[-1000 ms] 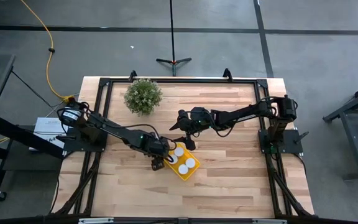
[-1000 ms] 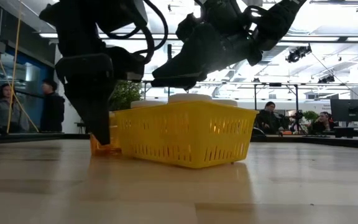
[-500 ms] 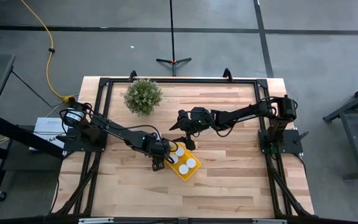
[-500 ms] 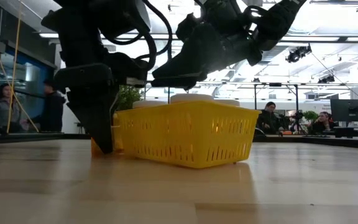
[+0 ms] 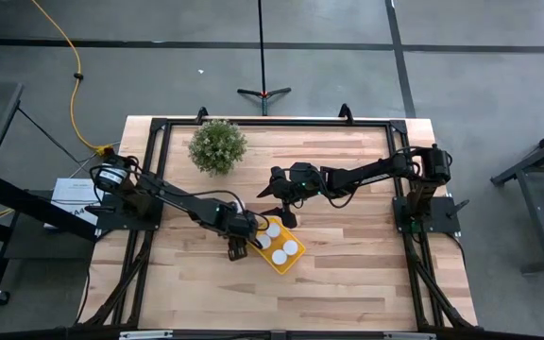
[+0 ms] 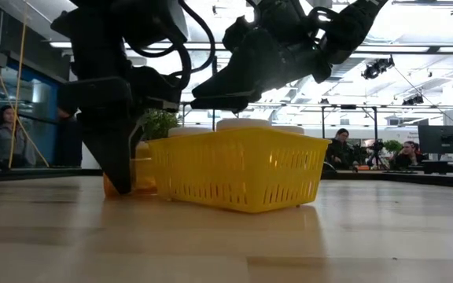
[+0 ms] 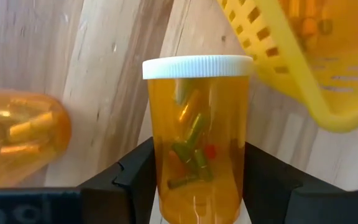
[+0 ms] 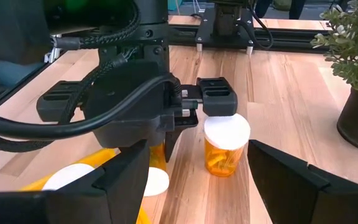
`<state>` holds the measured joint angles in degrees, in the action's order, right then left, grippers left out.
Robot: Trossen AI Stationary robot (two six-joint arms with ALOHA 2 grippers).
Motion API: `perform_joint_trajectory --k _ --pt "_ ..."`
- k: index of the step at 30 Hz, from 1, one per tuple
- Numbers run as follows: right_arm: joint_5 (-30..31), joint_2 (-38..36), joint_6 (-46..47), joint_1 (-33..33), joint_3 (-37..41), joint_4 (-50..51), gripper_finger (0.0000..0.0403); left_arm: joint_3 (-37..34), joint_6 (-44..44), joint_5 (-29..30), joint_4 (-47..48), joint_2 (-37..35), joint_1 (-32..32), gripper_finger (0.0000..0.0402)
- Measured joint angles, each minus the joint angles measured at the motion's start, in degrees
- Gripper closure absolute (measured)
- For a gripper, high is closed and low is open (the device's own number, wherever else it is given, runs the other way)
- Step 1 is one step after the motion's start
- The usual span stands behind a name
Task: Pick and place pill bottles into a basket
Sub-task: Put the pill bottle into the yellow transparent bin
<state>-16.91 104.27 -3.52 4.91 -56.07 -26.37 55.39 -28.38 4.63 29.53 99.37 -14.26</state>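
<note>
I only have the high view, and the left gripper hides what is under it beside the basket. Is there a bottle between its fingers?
Observer: Yes. The left wrist view shows a white-capped pill bottle lying on its side between the left gripper's fingers, which sit against both its sides.
Operator: Is it off the table?
Observer: No. In the low view the orange bottle at that gripper lies on the table, just outside the yellow basket.
Operator: Any other bottle loose nearby?
Observer: One. The left wrist view shows a second orange bottle on the wood close to the gripped one, on the side away from the basket.
</note>
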Motion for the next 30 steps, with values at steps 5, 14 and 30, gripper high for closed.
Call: perform_joint_trajectory --k 5,14,30 --pt "0.00 0.00 0.31 0.00 0.00 0.00 0.0141 0.35 -0.35 -0.75 2.63 -0.55 -0.02 0.0175" --pt "0.00 -1.53 0.74 0.00 -0.02 0.57 0.0141 4.23 -0.39 -1.94 10.12 -1.15 -0.40 0.0174" --pt "2.62 -6.08 3.53 1.16 -0.07 4.99 0.0141 5.02 -4.62 1.98 16.38 -7.13 -6.10 0.0174"
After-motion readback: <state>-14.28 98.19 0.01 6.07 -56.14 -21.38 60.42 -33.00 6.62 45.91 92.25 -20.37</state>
